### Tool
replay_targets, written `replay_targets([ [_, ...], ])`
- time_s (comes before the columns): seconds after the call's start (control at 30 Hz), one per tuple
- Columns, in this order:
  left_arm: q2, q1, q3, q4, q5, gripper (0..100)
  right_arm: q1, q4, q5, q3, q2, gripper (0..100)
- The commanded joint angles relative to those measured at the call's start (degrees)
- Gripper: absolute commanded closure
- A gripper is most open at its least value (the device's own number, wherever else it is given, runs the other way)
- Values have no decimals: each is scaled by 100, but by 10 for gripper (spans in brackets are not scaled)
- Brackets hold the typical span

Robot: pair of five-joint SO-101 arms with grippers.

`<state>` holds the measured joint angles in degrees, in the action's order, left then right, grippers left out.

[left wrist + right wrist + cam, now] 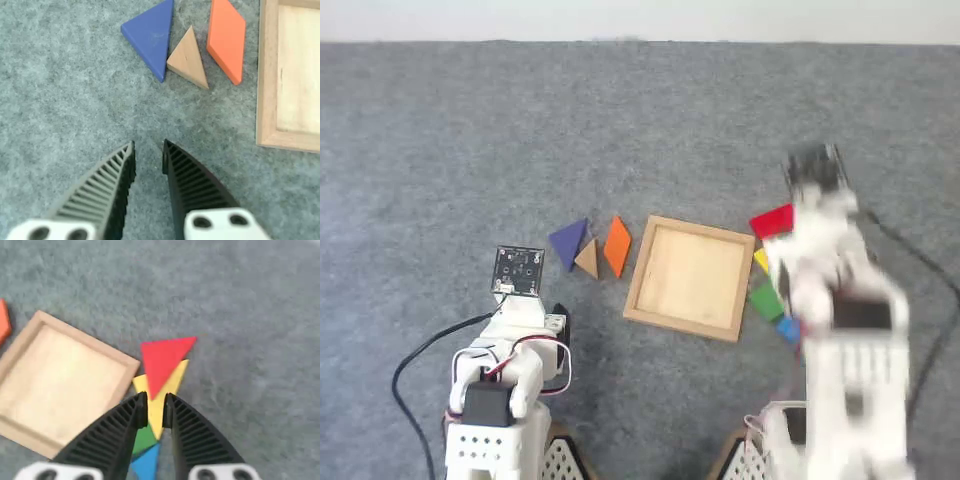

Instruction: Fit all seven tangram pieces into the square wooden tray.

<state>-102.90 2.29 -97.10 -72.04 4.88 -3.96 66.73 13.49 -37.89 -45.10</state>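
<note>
The square wooden tray [692,275] is lying bare inside, so fitting is, by my judgement, not yet begun, and all seven pieces are waiting on the carpet in two clusters flanking it. Just beside the tray's edge on the left arm's side, the orange parallelogram [226,40] is lying nearest the rim, with the tan triangle [189,62] and the dark blue triangle [150,37] sitting beyond it, touching or nearly so. The left gripper [148,146] is hovering over carpet well short of that group, its jaws narrowly apart and holding nothing. Against the tray's opposite edge, the red triangle [162,360] is overlapping the yellow piece [175,379], with the green piece [144,439] and the light blue piece [147,464] trailing along the rim. The right gripper [155,396] is hanging above this pile, jaws narrowly parted and empty, probably lining up on the red triangle because it is lying uppermost
</note>
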Motion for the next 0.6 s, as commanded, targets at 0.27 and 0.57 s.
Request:
replay_targets([
  [0.27,-114,-18,75,-35,-26,907,-303,989,-1055,5424,6774,721],
  [0.57,-114,-18,75,-35,-26,907,-251,1305,-1521,6338,7969,636],
])
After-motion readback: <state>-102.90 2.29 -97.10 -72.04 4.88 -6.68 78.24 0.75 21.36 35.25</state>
